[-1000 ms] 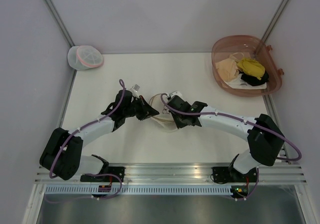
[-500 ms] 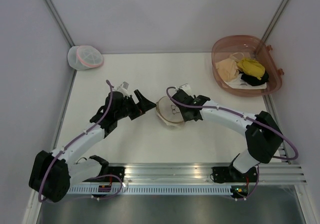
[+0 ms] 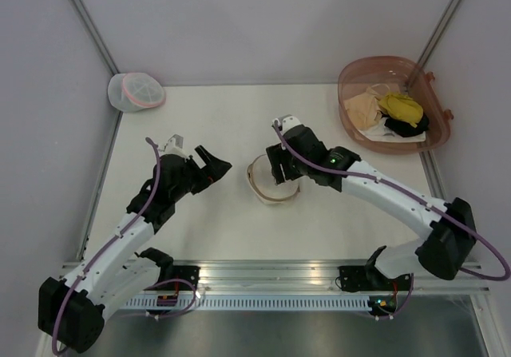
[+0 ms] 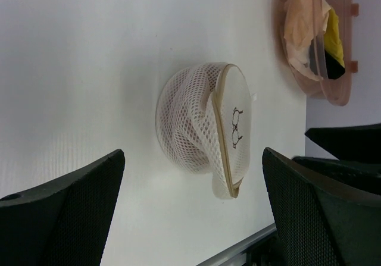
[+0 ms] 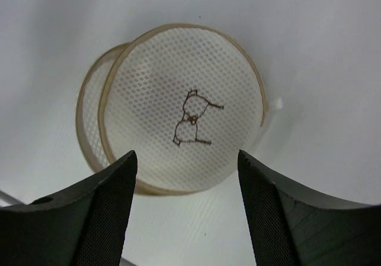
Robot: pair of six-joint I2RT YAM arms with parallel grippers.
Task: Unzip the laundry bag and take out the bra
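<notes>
1. The counter [image 3: 239, 117] carries everything; my two arms reach in from its near edge
2. At the far right corner sits a pink basin [image 3: 343, 85] holding a yellow garment [image 3: 402, 108] and a beige garment [image 3: 363, 109], neither of them mine to fetch
3. The laundry bag [image 3: 263, 189] lies near the middle of the counter between my tools, its printed face facing up at a tilt. It looks light and floppy: soft mesh dome, with only the beige rim band giving it any shape
4. A whiter round bag [image 3: 136, 92] with a pink band rests at the far left corner, well apart
5. My left tool [image 3: 212, 160] is released, fingers spread wide, beside the bag and not touching it
6. My right tool [image 3: 279, 172] hangs just over the bag, fingers parted with nothing between them
7. A small pale tab [image 5: 275, 103] juts from the rim; I judge it the zip pull and the place to pinch, while the other tool pins the rim band, since bare mesh would slide and crumple
8. The bra: no red shows anywhere; I cannot tell whether it is inside
</notes>
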